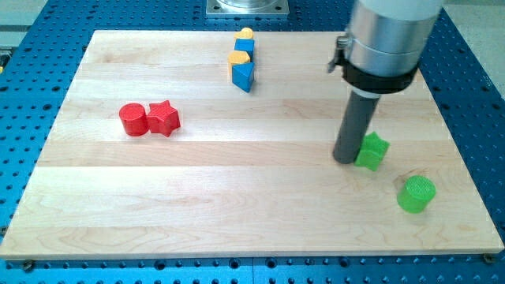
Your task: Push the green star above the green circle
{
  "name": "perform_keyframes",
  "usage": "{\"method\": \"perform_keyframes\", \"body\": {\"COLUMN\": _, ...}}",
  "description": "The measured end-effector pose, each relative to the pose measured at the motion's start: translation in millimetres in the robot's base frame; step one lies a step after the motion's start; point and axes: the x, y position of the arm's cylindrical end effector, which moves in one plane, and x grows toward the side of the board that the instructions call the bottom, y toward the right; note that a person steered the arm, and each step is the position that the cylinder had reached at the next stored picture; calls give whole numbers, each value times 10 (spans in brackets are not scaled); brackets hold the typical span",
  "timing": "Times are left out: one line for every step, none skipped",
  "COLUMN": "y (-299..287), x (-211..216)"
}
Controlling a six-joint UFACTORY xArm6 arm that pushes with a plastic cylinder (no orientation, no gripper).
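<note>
The green star (373,151) lies on the wooden board at the view's right. The green circle (416,194) lies below it and a little to the right, about a block's width away. My tip (346,159) rests on the board right against the star's left side. The rod rises from there to the large grey arm body at the view's top right.
A red cylinder (134,120) and a red star (163,118) touch each other at the view's left. At the top centre stand four blocks in a column: a yellow one, a blue one, a yellow one and a blue triangle (241,69). The board's right edge (465,158) is near the green blocks.
</note>
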Motion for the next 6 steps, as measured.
{"method": "perform_keyframes", "body": {"y": -175, "x": -102}}
{"method": "perform_keyframes", "body": {"y": 290, "x": -102}}
{"method": "perform_keyframes", "body": {"y": 431, "x": -101}}
{"method": "perform_keyframes", "body": {"y": 414, "x": -34}}
{"method": "perform_keyframes", "body": {"y": 414, "x": 53}}
{"method": "perform_keyframes", "body": {"y": 412, "x": 58}}
